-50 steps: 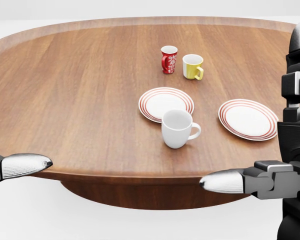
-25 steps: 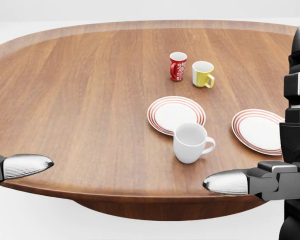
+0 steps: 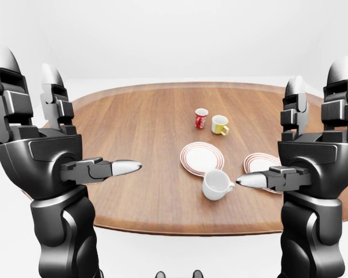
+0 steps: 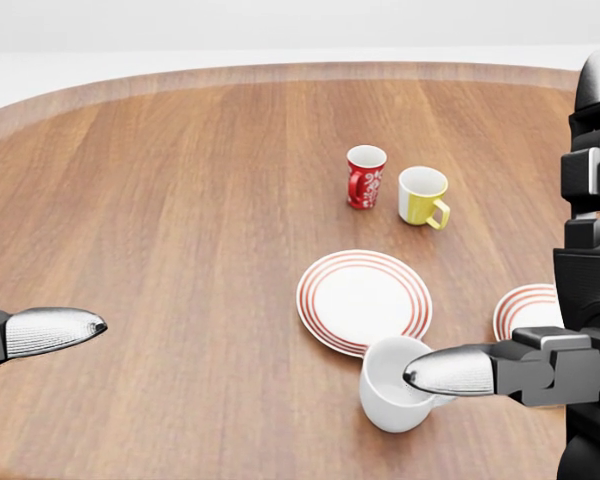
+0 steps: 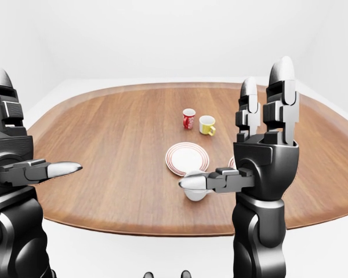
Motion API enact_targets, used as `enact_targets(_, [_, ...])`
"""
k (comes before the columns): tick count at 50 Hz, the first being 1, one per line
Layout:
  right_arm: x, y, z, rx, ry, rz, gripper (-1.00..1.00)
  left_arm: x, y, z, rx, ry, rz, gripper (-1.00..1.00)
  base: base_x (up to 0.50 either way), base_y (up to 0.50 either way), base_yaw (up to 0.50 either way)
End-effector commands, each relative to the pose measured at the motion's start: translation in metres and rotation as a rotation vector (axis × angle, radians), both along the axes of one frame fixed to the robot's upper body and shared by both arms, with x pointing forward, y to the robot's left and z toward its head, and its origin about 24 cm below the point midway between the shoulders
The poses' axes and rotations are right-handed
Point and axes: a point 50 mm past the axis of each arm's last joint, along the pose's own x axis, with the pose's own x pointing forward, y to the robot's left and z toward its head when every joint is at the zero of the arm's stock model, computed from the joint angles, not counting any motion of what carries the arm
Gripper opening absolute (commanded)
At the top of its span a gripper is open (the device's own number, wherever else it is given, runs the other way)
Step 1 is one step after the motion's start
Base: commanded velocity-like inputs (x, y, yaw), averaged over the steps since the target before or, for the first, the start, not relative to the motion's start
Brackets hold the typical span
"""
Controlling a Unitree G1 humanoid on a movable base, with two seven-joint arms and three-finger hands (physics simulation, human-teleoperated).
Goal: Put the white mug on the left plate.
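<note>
The white mug [image 4: 392,398] stands upright on the wooden table [image 4: 160,200], just below the lower right rim of the left plate [image 4: 364,300], a white plate with red rings. In the head view my right thumb crosses the mug's right side and hides its handle. My right hand [image 3: 296,130] is held up, open and empty, nearer to me than the mug, fingers upright and thumb pointing left. My left hand [image 3: 61,124] is held up the same way at the left, open and empty, far from the mug.
A second red-ringed plate [image 4: 525,312] lies to the right, partly behind my right hand. A red patterned mug [image 4: 365,176] and a yellow mug [image 4: 423,195] stand above the left plate. The table's near edge [image 3: 180,227] shows in the eye views.
The camera has moved closer to the table: mugs and plates slid down the head view and the table's near edge left it. Both hands hold the same open pose.
</note>
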Motion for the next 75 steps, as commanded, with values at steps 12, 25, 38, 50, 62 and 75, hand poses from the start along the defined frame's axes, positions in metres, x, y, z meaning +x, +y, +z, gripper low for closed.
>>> enact_targets(12, [-0.001, 0.001, 0.001, -0.005, -0.005, 0.006, 1.0, 0.0, 0.001, 0.0, 0.0, -0.001, 0.002, 1.0, 0.5, 0.0, 0.0])
enact_targets(25, [-0.002, 0.001, 0.0, -0.01, -0.005, 0.007, 1.0, 0.0, 0.0, -0.001, 0.002, 0.005, 0.0, 1.0, 0.5, 0.0, 0.0])
enact_targets(38, [0.004, 0.016, -0.011, -0.102, 0.057, 0.007, 1.0, 0.001, -0.001, -0.002, 0.006, 0.013, -0.001, 1.0, 0.34, -0.02, 0.0])
enact_targets(50, [-0.012, 0.055, -0.008, -0.244, 0.01, 0.103, 1.0, 0.001, -0.001, -0.004, 0.011, 0.02, -0.002, 1.0, 0.0, 0.0, 0.0])
enact_targets(62, [-0.022, 0.084, -0.011, -1.192, -0.091, 0.143, 1.0, 0.001, -0.003, -0.005, 0.028, 0.026, 0.001, 1.0, 0.0, 0.0, 0.0])
enact_targets(75, [-0.028, 0.07, -0.029, -1.241, 0.108, -0.006, 1.0, 0.002, -0.002, -0.006, 0.03, 0.033, 0.004, 1.0, 0.0, 0.0, 0.0])
